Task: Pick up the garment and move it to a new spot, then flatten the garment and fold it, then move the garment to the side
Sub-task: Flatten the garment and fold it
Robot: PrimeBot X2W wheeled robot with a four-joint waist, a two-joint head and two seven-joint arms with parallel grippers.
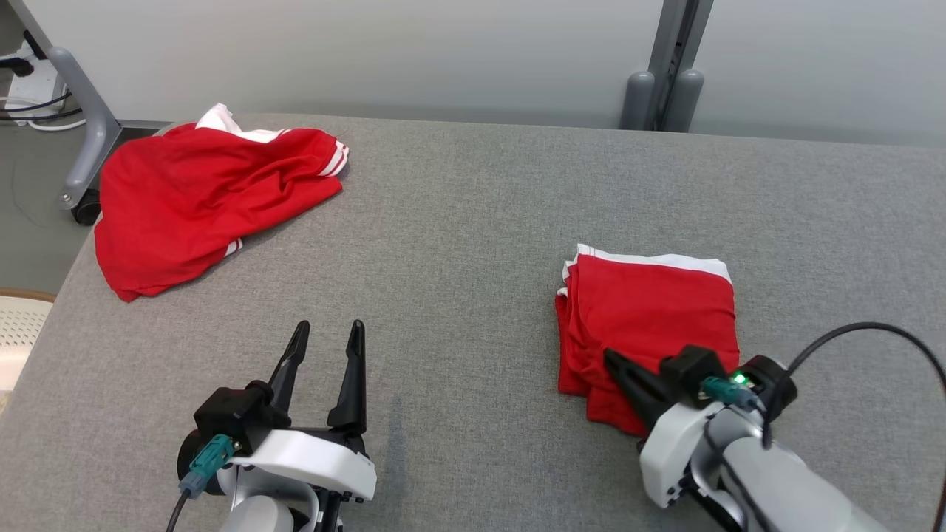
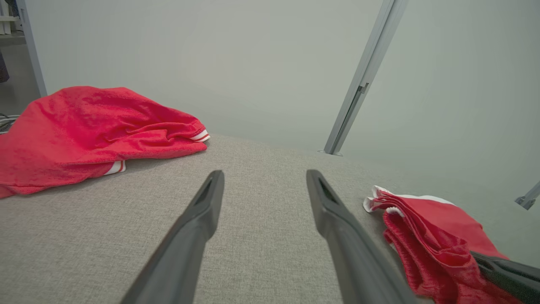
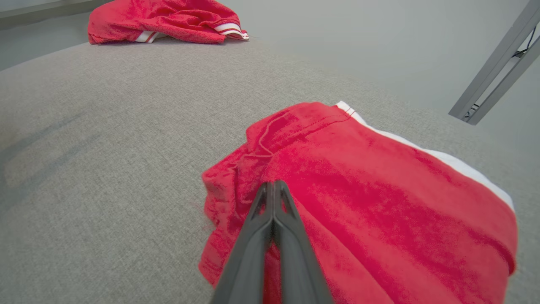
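The garment (image 1: 650, 318) is red with a white band and lies folded into a small rectangle on the right of the grey table (image 1: 473, 222). My right gripper (image 1: 610, 358) reaches in from its near side. In the right wrist view the right gripper (image 3: 273, 183) has its two tips shut together and pressed into the red fabric (image 3: 358, 190) near the garment's near-left corner. My left gripper (image 1: 329, 325) stands open over bare table at the lower left, well apart from the garment. The left wrist view shows the left gripper (image 2: 263, 173) with its jaws spread wide and the garment (image 2: 434, 236) at the right.
A second red garment (image 1: 199, 192) with white stripes lies crumpled at the table's far left corner. A grey frame leg on a caster (image 1: 85, 133) stands off the table's left edge, above a pale basket (image 1: 18, 325). A grey post (image 1: 669, 66) rises behind the table.
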